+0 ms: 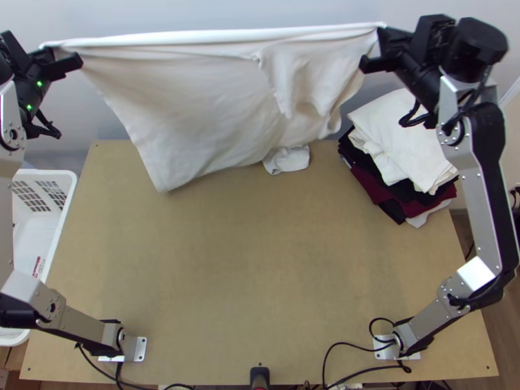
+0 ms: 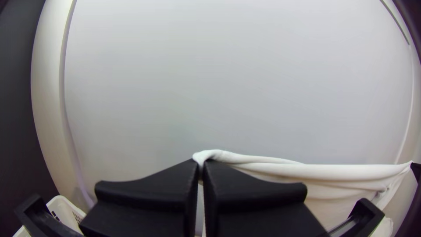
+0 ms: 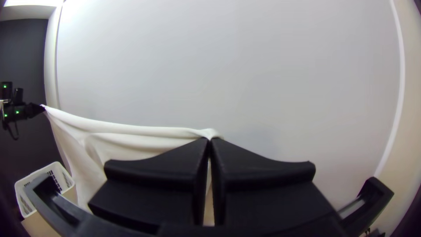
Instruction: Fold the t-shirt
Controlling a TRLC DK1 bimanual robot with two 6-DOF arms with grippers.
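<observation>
- The left tool (image 1: pixel 49 52) is closed on one upper corner of the white t-shirt (image 1: pixel 188 104); the pinched bit is hidden between its fingers.
- The right tool (image 1: pixel 383 32) grips the opposite upper corner, its fingertips pressed together and covering the cloth there.
- Between the two tools the shirt hangs unfolded, its top edge drawn nearly straight, with looser folds nearer the right tool. Which edge is neck, hem or sleeve is hard to make out, and the side facing away is hidden.
- Below the tools, the shirt's lower corner hangs in front of the far part of the worktop (image 1: pixel 260 260); whether it touches is unclear.
- Under the shirt, nearer the right tool than the left, is a small white bunch (image 1: pixel 288 161), partly covered; it may be part of the shirt or separate.
- Below the right tool, a pile of folded cloths (image 1: pixel 396 140) is partly hidden by that arm.
- Below the left tool, a white basket (image 1: pixel 49 173) is cut off by the top view's edge.
</observation>
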